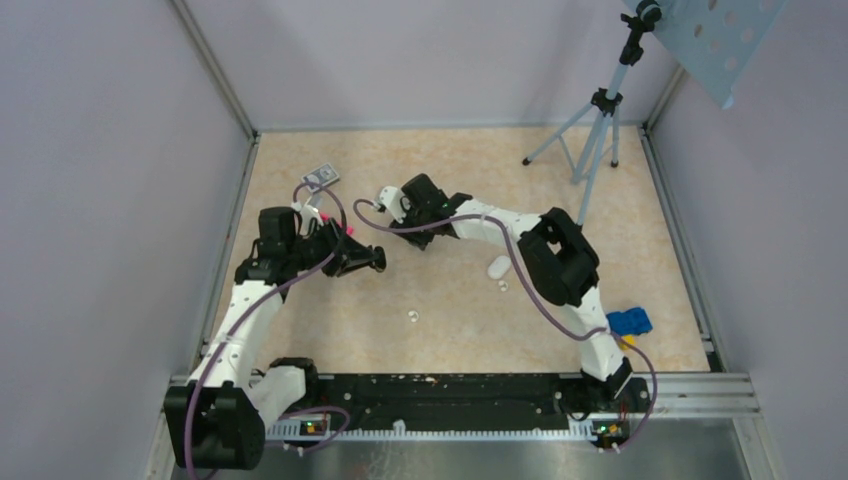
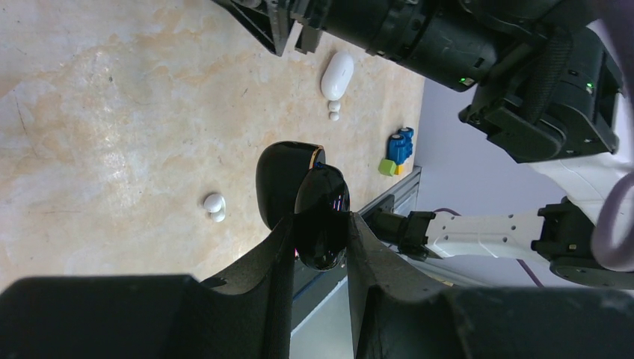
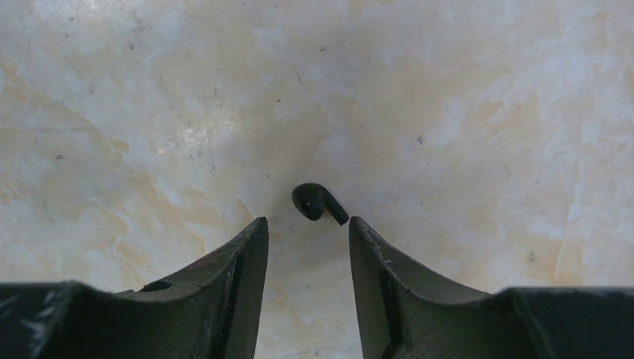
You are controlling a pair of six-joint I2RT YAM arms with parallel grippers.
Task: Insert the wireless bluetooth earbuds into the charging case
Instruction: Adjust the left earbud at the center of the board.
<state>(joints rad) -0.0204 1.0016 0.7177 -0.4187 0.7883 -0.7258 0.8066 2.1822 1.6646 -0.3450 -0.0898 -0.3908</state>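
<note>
Charging case (image 2: 317, 203), black, open, lengthwise in left gripper (image 2: 320, 224).

two sets on my screens, one white, one black

the white charging case (image 2: 337, 75) lies on the table and looks shut. one white earbud (image 2: 334, 111) sits just beside its end, the other (image 2: 214, 206) well apart on the table. i also see a glossy black case (image 2: 321, 209), hinged open, pinched in the left gripper (image 2: 320, 223), and a black stemmed earbud (image 3: 320, 202) lying loose on the table.
</note>
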